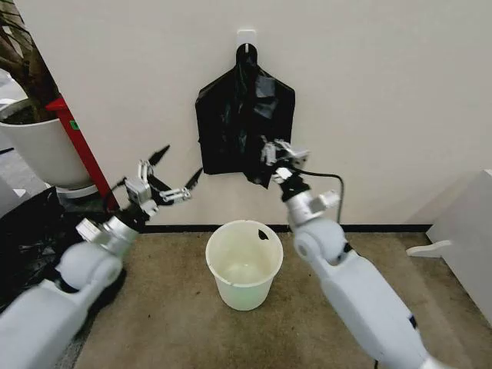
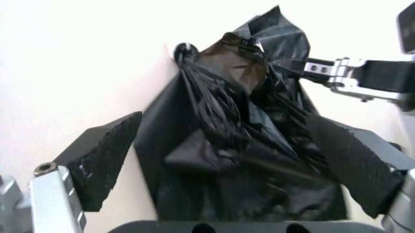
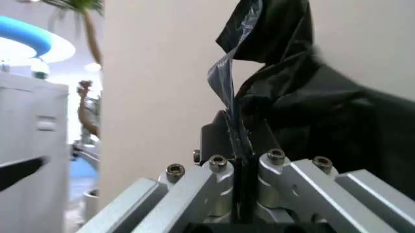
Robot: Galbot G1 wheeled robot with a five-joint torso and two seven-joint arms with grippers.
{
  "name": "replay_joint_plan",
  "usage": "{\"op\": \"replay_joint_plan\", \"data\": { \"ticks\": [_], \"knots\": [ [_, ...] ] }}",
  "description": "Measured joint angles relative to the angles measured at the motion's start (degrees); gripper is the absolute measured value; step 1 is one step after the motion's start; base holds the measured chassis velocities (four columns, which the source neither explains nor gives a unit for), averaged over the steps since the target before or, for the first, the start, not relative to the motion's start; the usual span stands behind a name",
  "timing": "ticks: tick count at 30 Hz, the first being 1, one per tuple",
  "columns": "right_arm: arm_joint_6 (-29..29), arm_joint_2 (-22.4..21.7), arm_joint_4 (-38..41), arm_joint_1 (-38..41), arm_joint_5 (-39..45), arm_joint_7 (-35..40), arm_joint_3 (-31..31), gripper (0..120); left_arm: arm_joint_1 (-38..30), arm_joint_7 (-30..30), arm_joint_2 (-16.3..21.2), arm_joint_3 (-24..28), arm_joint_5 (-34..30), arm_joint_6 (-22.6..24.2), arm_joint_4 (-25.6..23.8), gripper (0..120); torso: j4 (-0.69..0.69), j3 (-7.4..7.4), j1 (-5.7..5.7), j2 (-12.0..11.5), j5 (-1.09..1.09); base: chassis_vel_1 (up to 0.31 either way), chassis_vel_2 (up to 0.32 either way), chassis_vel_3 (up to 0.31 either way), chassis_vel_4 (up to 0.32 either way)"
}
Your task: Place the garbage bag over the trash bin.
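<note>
A flat black bundle [image 1: 231, 115] hangs from a white wall hook [image 1: 246, 37] above the trash bin [image 1: 244, 265], a cream bucket standing open on the floor. My right gripper [image 1: 278, 157] is at the bundle's lower right, shut on a thin glossy film, the garbage bag [image 3: 227, 82]; its pinched edge runs between the jaws of the right gripper [image 3: 238, 145]. In the left wrist view the wrinkled bag [image 2: 253, 97] lies against the bundle, with the right gripper [image 2: 304, 68] gripping its side. My left gripper [image 1: 173, 173] is open to the bundle's left, apart from it; its black pads [image 2: 104, 160] frame the bundle.
A big white plant pot [image 1: 38, 146] and a red post [image 1: 81, 150] stand at the left. A large black mass of plastic [image 1: 31, 231] lies on the floor below them. A white cabinet [image 1: 469, 238] stands at the right. The wall is close behind.
</note>
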Motion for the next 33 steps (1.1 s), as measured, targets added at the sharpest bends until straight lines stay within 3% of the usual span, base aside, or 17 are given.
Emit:
{"op": "replay_joint_plan", "data": {
  "ticks": [4,10,12,18,28,33],
  "knots": [
    [0.08,1.2,-0.69,0.55,-0.41,-0.16,-0.61,0,-8.13,0.6,3.23,5.52,-1.57,1.93,1.95,100,-0.07,0.0,0.0,0.0,0.02,0.0,0.0,0.0,0.0],
    [0.11,1.48,-1.26,0.6,-0.93,-0.21,-0.68,0,-15.15,2.28,4.29,12.94,-1.6,2.8,4.87,100,-0.04,-0.01,0.0,0.0,0.01,0.0,0.0,0.0,0.0],
    [0.13,1.72,-1.43,0.69,-1.01,-0.21,-0.6,0,-18.74,2.71,3.88,17.03,1.02,3.16,6.93,100,-0.05,0.0,0.0,0.0,0.02,0.0,0.0,0.0,0.0],
    [0.25,2.08,-1.71,0.78,-1.15,-0.26,-0.35,0,-25.14,3.01,2.19,22.52,8.36,3.3,10.22,100,-0.05,0.0,0.0,0.0,0.01,0.0,0.0,0.0,0.0],
    [0.42,2.27,-2.25,1.12,-1.49,-0.46,-0.2,0,-31.65,6.9,0.71,26.6,11.63,4.93,13.86,95,-0.04,0.0,0.0,0.0,0.02,0.0,0.0,0.0,0.0],
    [0.55,2.3,-2.45,1.49,-1.5,-0.48,0.01,0,-34.09,8.65,-0.23,28.12,12.96,7.16,15.82,79,-0.05,-0.01,0.0,0.0,0.02,0.0,0.0,0.0,0.0]
  ]
}}
